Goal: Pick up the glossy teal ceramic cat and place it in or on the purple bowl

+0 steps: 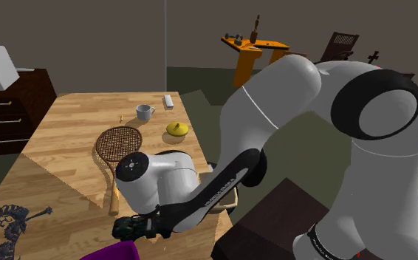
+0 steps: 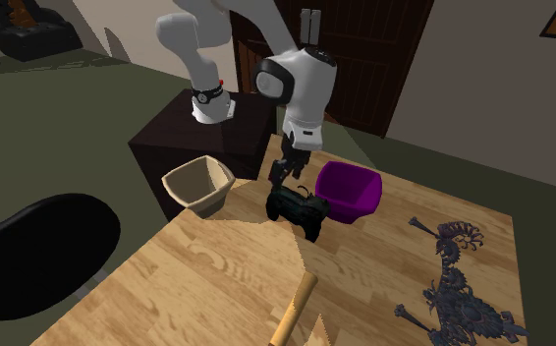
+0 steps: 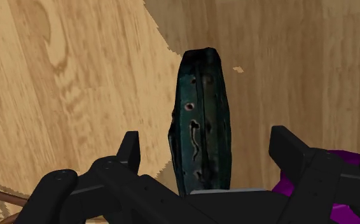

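Observation:
The teal cat (image 3: 201, 121), dark and glossy with black markings, stands on the wooden table (image 3: 64, 83) between my gripper's (image 3: 205, 135) two black fingers. The fingers are apart, with a gap on each side of the cat, so it is not held. In the second exterior view the gripper (image 2: 284, 177) hangs just above the cat (image 2: 298, 209), which stands near the table's edge. The purple bowl (image 2: 348, 192) sits right beside the cat, and its rim (image 3: 287, 188) shows behind one finger. In the shoulder view the gripper (image 1: 134, 227) is low, next to the bowl (image 1: 111, 253).
A beige bowl (image 2: 199, 184) stands at the table edge on the cat's other side. A dark ornate figure (image 2: 458, 280) lies past the purple bowl. A racket (image 1: 117, 144), a grey mug (image 1: 145, 112) and a yellow object (image 1: 176, 128) lie farther along the table.

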